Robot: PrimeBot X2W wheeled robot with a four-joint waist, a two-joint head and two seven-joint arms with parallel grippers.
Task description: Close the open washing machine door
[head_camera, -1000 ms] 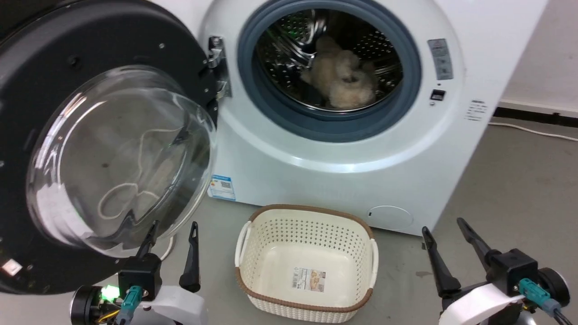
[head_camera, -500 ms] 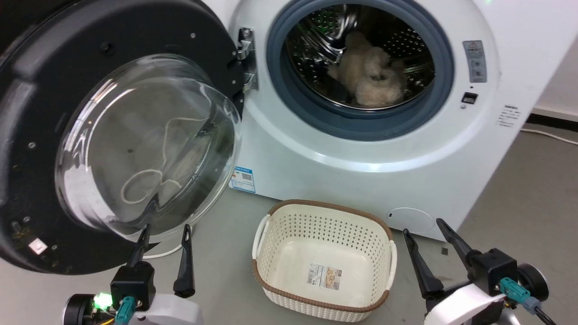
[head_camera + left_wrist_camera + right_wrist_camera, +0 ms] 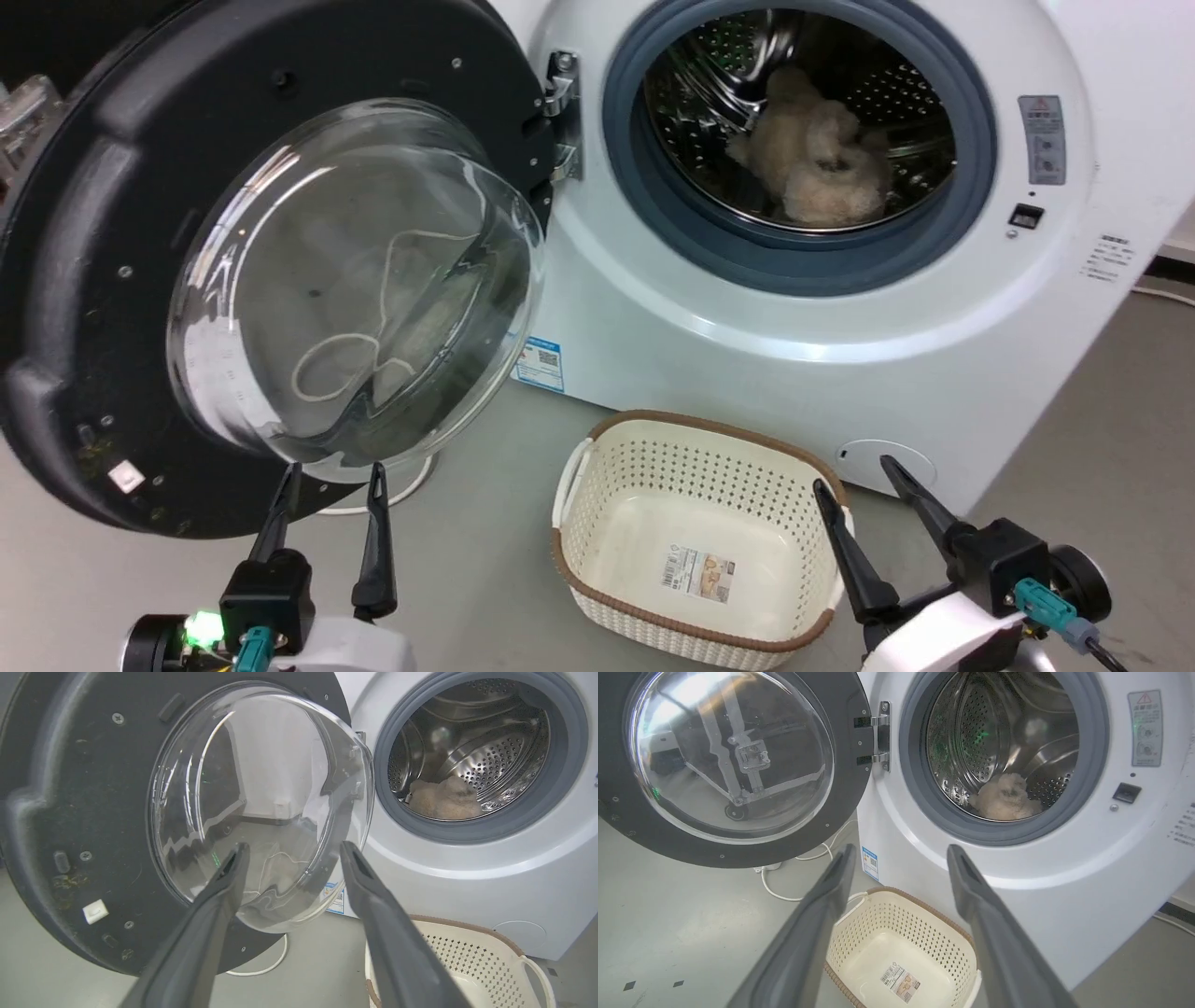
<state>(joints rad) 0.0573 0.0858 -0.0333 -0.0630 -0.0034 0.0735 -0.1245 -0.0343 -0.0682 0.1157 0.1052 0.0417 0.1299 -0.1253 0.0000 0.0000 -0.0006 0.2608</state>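
Low at the front of the head view, the left gripper (image 3: 333,469) stands with its two long dark fingers spread wide and empty, their tips just below the large round black-framed washing machine door (image 3: 355,280), on the side of its bulging clear glass bowl. The right gripper (image 3: 851,471) is just as wide and empty, by the right rim of the cream perforated laundry basket (image 3: 705,427) with its brown edge. The door hangs fully open to the left of the white front-loading washing machine (image 3: 747,345), on the metal hinge (image 3: 560,117). The main risk, as I judge it, is that the left fingers face the door's inner side: a push there would drive it wider and strain the hinge, and a fingertip would likely skid on the curved glass. A finger left inside the swing could be pinched against the grey rubber gasket (image 3: 803,271), and too soft a push may leave the latch unengaged. Whether the door's lower rim clears the basket I cannot tell. The beige fluffy item (image 3: 812,163) lies deep in the drum, unlikely to be trapped. No writing can be read: the small blue label (image 3: 540,364), the grey warning sticker (image 3: 1144,728) with its red triangle, and the basket's picture label (image 3: 698,574) are too small.
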